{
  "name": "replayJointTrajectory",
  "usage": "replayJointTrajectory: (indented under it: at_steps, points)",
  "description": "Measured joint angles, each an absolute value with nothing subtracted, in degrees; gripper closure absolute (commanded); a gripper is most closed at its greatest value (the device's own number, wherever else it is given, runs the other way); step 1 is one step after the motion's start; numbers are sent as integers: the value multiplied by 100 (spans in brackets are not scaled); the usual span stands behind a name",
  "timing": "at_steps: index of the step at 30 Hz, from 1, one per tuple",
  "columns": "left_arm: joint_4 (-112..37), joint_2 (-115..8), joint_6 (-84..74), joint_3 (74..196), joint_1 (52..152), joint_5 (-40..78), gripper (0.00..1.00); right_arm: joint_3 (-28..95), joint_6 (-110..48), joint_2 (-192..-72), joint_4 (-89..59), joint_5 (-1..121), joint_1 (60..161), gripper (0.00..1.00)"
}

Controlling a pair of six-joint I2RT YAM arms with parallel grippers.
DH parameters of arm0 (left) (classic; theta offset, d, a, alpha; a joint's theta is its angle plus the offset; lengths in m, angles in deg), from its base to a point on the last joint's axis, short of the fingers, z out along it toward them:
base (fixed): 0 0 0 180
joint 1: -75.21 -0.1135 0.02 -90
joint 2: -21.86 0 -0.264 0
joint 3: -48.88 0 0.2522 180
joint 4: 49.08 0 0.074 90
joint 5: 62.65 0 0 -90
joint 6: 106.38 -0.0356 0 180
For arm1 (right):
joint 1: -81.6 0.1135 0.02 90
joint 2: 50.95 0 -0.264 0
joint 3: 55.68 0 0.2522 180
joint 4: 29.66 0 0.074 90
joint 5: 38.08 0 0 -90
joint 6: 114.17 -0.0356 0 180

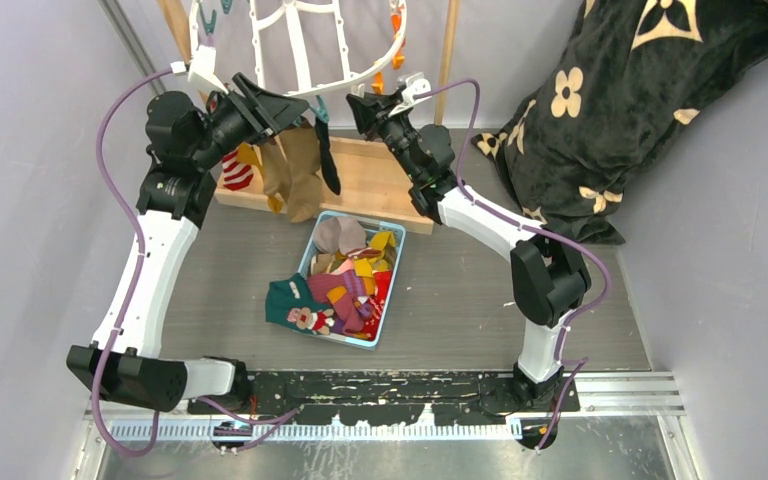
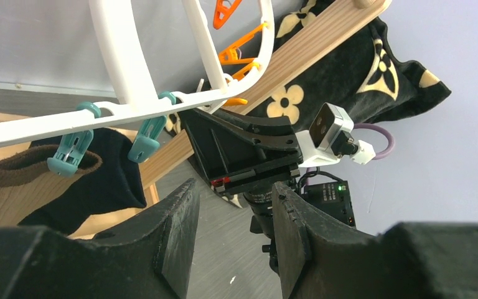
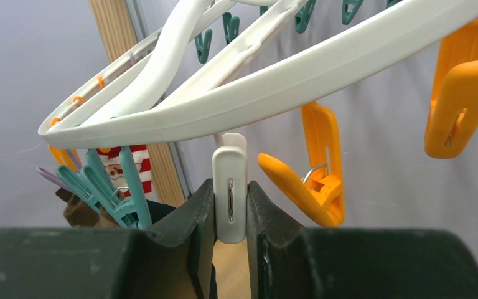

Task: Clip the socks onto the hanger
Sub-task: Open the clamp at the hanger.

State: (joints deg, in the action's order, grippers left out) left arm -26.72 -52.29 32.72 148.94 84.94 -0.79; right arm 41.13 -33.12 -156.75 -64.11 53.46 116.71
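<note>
The white hanger [image 1: 300, 50] hangs at the back, with teal and orange clips round its rim. A red-white striped sock [image 1: 238, 172], a tan sock [image 1: 295, 175] and a black sock [image 1: 328, 160] dangle from it. More socks fill the blue basket [image 1: 396, 285]. My right gripper [image 3: 230, 205] is raised under the hanger rim [image 3: 274, 87] and shut on a white clip [image 3: 230, 187], both fingers pressing its sides. My left gripper [image 2: 233, 212] stands open and empty just left of the clipped black sock [image 2: 109, 177] and tan sock [image 2: 6, 187], facing the right gripper [image 2: 243, 146].
A wooden stand [image 1: 380, 180] with upright posts carries the hanger. A black flower-patterned blanket [image 1: 600, 110] is heaped at the back right. Orange clips [image 3: 320, 168] hang right of the white one, teal clips [image 3: 106, 187] to its left. Grey walls close in on both sides.
</note>
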Motion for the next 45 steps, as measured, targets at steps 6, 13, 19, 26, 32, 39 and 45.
replayJointTrajectory:
  at_steps: [6, 13, 19, 26, 32, 39, 45]
  points:
    - [-2670, -5214, 3274, 14899, 8492, -92, 52, 4111, -3398, -15673, -6433, 5427, 11671, 92]
    - [-2630, -5214, 3263, 14936, 8494, -142, 43, 4111, -3736, -15622, -6369, 5610, 11754, 97]
    - [-2427, -5209, 3077, 15074, 8540, -247, 37, 4056, -3887, -15378, -6251, 5656, 12134, 98]
    - [-2141, -5209, 2854, 15080, 8623, -245, 38, 3938, -3918, -15113, -6114, 5674, 12545, 99]
    - [-2128, -5209, 2808, 15080, 8645, -249, 41, 3912, -3929, -15030, -5993, 5652, 12652, 99]
    - [-2180, -5209, 2758, 15080, 8691, -204, 48, 3912, -3933, -15030, -5862, 5569, 12705, 99]
    - [-2261, -5231, 2537, 15080, 8800, -166, 48, 3953, -3933, -15030, -5690, 5411, 12775, 99]
